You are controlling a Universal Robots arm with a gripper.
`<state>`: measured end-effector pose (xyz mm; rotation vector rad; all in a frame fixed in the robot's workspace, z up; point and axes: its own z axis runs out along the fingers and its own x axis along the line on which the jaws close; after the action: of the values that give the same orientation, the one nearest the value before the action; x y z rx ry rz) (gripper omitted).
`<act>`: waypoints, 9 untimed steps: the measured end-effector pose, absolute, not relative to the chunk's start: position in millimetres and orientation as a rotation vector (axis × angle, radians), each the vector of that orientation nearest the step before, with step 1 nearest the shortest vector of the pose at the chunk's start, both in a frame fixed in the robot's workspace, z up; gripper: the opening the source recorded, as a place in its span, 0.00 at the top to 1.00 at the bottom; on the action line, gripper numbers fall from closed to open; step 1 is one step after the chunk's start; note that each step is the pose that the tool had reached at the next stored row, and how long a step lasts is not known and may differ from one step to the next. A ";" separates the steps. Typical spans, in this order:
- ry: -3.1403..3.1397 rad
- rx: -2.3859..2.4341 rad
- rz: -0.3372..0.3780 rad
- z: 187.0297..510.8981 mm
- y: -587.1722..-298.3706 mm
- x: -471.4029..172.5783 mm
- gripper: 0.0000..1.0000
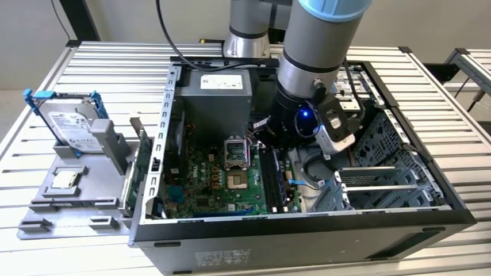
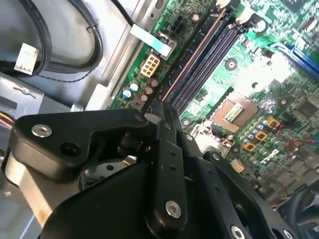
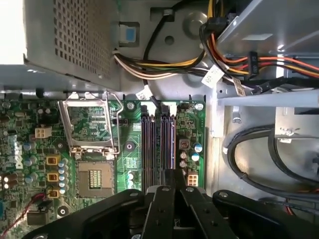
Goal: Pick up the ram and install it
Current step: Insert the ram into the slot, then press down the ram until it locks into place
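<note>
Tool (image 3: 174, 175), closest in the first wrist view, hangs tip-down just over one end of the slots (image 3: 158, 144), fingers pressed together, presumably to line up edge-on for seating; ram itself not discernible, possibly hidden between them.

The black hand (image 2: 162, 117) hangs just above the motherboard's (image 2: 259, 64) long dark memory slots (image 2: 209, 55).

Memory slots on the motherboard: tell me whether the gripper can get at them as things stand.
Probably yes. The gripper hangs inside the open case just above the memory slots, with nothing between them in both wrist views. The cable bundle lies past the slots' far end, off that path.
</note>
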<state>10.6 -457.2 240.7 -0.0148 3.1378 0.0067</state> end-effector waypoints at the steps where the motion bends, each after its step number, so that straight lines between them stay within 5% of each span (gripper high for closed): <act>1: 3.138 -0.043 0.007 240.8 -457.3 10.6 1.00; 9: 3.126 -0.272 0.007 240.7 -457.3 10.6 1.00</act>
<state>10.6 -457.3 240.7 -0.2718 3.1264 0.0071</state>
